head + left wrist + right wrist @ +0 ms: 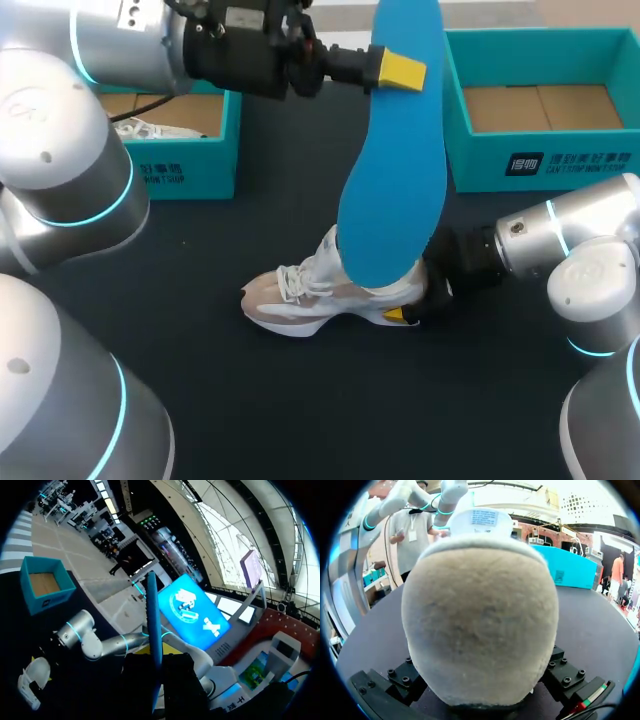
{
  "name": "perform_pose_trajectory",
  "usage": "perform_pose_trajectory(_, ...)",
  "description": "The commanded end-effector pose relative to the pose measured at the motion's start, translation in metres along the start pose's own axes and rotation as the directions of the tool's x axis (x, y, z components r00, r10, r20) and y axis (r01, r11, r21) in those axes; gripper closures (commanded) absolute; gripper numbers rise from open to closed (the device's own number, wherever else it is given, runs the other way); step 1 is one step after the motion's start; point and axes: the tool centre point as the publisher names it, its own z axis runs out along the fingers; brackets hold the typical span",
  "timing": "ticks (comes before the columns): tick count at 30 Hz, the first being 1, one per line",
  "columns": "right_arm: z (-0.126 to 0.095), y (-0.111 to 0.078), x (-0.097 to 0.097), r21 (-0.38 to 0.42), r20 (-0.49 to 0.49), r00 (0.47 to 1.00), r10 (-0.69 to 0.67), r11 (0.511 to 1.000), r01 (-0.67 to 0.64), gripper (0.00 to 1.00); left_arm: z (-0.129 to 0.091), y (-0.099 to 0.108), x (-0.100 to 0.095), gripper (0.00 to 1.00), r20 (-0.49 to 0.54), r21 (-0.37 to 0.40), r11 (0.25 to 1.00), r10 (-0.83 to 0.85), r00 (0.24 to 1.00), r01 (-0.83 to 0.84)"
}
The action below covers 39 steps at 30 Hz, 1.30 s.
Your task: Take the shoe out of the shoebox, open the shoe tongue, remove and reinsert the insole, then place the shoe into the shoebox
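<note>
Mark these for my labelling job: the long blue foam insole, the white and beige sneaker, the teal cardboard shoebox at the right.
long blue foam insole (395,190): head view, mid face
white and beige sneaker (266,303): head view, toe
teal cardboard shoebox (480,165) at the right: head view, front wall

So the furniture showing includes a black table (300,400), and its matte top is picking up soft, even light.

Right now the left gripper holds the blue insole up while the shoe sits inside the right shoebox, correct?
Not quite: the left gripper holds the blue insole up, but the shoe is on the table, not inside the right shoebox; the head view shows it.
</note>
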Motion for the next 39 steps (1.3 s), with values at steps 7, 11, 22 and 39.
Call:
perform_pose_trajectory(7,0.003,-0.002,0.001,0.004,0.001,1.0,0.001,1.0,-0.001,0.0,-0.001,0.002,0.0,1.0,0.001,0.002,1.0,0.0,1.0,0.0)
perform_pose_trajectory(11,0.003,-0.002,0.001,0.004,0.001,1.0,0.001,1.0,-0.001,0.0,-0.001,0.002,0.0,1.0,0.001,0.002,1.0,0.0,1.0,0.0)
perform_pose_trajectory(22,-0.022,0.011,0.009,0.143,0.042,0.998,0.04,0.989,-0.046,0.0,-0.001,0.002,0.0,1.0,0.001,0.002,1.0,0.0,1.0,0.0)
perform_pose_trajectory(39,-0.06,0.041,0.013,0.417,0.089,0.989,0.119,0.897,-0.145,0.0,-0.001,0.002,0.0,1.0,0.001,0.002,1.0,0.0,1.0,0.0)
